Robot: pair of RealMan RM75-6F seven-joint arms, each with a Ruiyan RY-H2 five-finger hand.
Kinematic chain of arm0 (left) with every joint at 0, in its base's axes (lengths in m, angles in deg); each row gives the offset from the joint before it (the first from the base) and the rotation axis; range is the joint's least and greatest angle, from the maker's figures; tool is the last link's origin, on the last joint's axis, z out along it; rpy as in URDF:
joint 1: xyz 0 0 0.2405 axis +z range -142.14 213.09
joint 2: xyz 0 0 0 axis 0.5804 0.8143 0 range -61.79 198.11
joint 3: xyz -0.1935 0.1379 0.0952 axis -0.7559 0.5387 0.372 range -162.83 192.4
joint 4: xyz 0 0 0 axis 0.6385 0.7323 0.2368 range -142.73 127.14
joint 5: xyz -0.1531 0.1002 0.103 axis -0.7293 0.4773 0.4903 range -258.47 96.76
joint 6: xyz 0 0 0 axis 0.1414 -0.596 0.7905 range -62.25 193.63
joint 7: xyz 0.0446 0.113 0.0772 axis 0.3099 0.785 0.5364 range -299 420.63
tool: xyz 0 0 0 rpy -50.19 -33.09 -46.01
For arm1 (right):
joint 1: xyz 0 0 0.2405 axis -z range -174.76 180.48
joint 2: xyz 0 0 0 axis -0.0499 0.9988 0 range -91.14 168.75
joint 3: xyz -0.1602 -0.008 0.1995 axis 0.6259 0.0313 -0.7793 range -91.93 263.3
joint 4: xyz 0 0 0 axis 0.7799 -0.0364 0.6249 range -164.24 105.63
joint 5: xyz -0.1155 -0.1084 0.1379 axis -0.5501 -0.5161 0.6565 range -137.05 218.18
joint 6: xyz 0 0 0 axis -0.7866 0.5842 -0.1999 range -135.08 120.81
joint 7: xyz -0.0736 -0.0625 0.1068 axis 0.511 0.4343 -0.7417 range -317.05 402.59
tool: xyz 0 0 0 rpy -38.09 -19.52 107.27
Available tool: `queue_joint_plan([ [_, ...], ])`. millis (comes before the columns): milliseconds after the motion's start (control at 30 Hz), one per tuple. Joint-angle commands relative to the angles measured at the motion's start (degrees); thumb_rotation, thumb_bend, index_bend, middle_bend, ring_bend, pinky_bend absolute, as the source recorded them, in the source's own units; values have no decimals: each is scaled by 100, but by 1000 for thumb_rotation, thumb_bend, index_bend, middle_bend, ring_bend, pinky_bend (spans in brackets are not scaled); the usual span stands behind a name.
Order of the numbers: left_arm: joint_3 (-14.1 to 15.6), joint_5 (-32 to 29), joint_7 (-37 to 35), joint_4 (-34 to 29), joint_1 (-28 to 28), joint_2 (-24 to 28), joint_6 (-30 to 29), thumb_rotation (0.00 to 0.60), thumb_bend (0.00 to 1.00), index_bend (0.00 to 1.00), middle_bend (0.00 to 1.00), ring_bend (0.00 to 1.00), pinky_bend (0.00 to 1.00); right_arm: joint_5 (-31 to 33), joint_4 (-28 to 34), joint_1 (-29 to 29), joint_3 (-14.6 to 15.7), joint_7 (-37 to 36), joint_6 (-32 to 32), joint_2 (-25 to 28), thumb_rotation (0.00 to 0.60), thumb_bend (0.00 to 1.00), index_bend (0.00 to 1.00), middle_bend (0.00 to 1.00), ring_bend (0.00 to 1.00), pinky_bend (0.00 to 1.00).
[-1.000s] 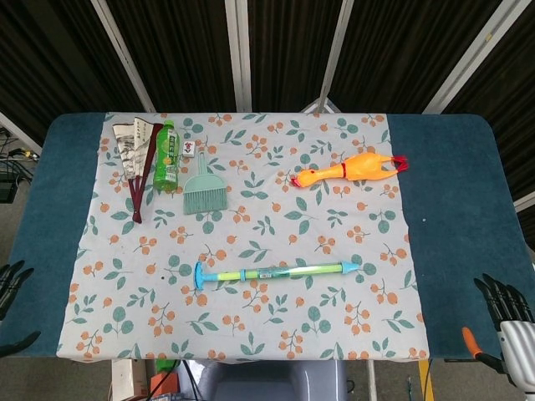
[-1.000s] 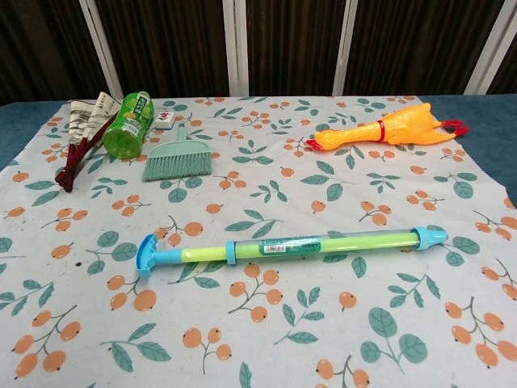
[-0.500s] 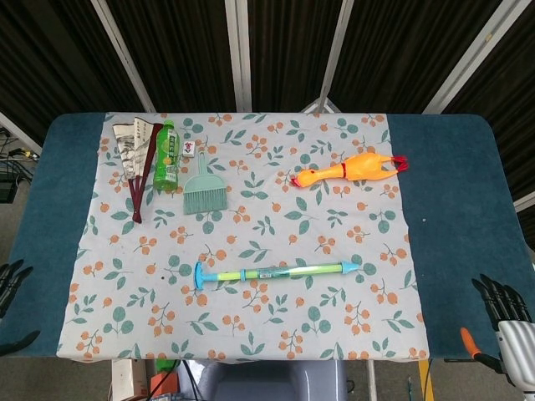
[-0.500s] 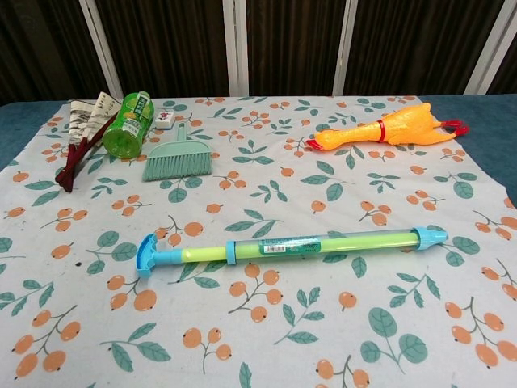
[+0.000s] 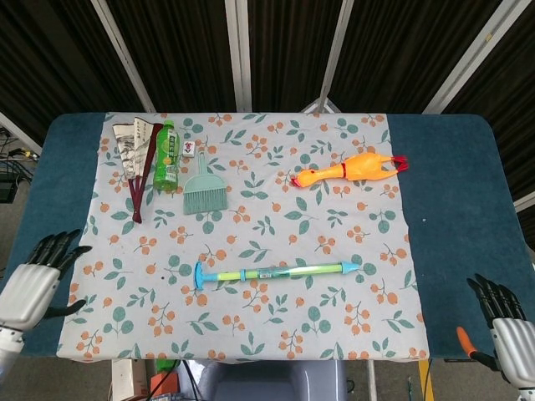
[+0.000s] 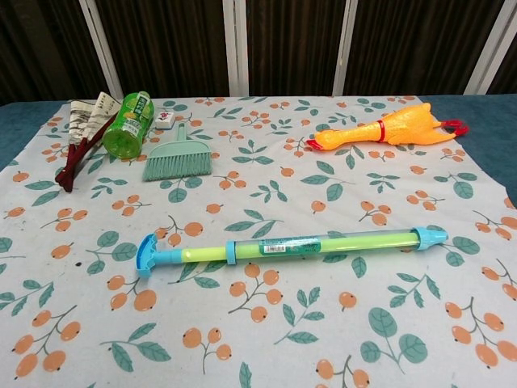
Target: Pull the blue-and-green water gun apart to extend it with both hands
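The blue-and-green water gun (image 5: 276, 271) (image 6: 291, 245) lies flat across the near middle of the floral cloth, its blue T-handle pointing left and its nozzle tip pointing right. My left hand (image 5: 33, 280) hovers at the left table edge, fingers spread and holding nothing, well left of the handle. My right hand (image 5: 506, 322) hovers at the right front corner, fingers apart and holding nothing, far right of the nozzle. Neither hand shows in the chest view.
An orange rubber chicken (image 5: 349, 170) lies at the back right. At the back left are a green bottle (image 5: 167, 155), a teal hand brush (image 5: 203, 189), a folded fan (image 5: 138, 163) and a small white tile (image 5: 189, 148). The floral cloth (image 5: 251, 225) covers the blue table.
My left hand has come further into view at the left edge, moving level and inward over the table. My right hand has barely shifted. The water gun has not moved.
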Motion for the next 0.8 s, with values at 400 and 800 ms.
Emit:
queue_joint_plan([
  [400, -761, -2614, 3337, -661, -1599, -1912, 1047, 600, 270, 288, 51, 0, 49, 25, 44, -23, 25, -80, -55, 63, 600, 422, 0, 0, 0, 0],
  [800, -889, -4136, 4787, -477, -2366, -3531, 305, 600, 341, 331, 74, 0, 49, 49, 82, -60, 46, -169, -144, 109, 600, 422, 0, 0, 0, 0],
])
